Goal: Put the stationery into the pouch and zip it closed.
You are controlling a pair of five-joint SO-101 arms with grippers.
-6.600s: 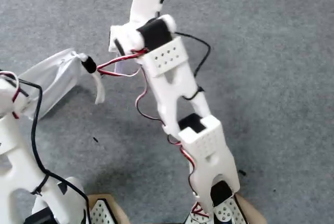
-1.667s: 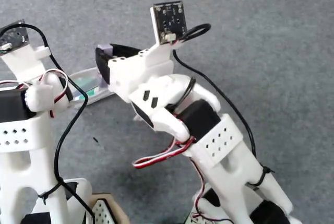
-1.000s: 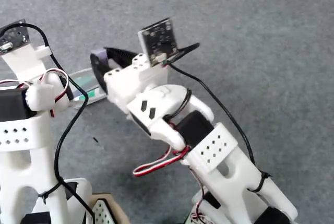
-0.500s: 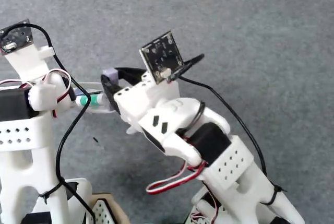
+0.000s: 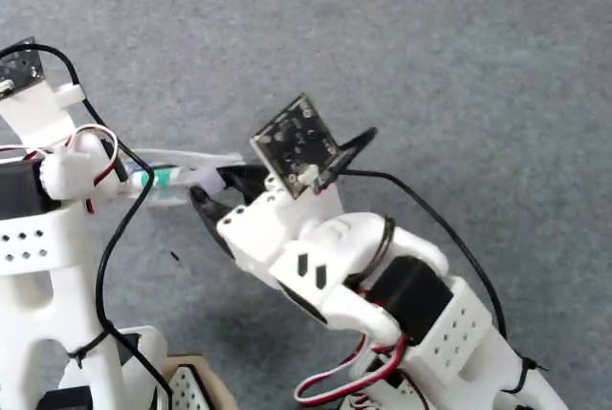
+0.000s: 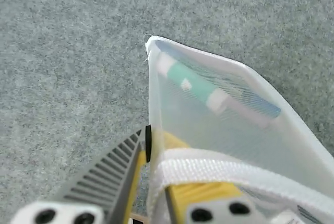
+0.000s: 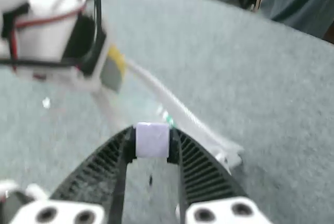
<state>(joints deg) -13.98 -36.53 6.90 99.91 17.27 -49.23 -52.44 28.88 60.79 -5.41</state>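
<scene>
Your right gripper (image 7: 152, 132) is clamped on a small lilac block (image 7: 152, 141), pinched right at the jaw tips, and it's nosing in on the mesh pouch (image 6: 224, 130). Your left gripper (image 6: 154, 150) is closed on the pouch's edge and holds it up off the grey table (image 5: 478, 66), with a teal-banded pen (image 6: 195, 85) already inside.

Here's the risk: that block has very little jaw on it, so a nudge against the mesh or the white strap could pop it loose onto the table. From overhead the pouch (image 5: 191, 159) looks nearly flat, edge-on, and I can't tell how wide the mouth gapes. Go in off-line and you'll probably shove the pouch wall rather than enter, maybe tugging it out of the left jaws or tipping the pen out.

Since half a second ago, your right arm has risen and pulled back towards its base. The jaws now sit just beside the pouch's end, and overhead the block has slipped out of sight.
</scene>
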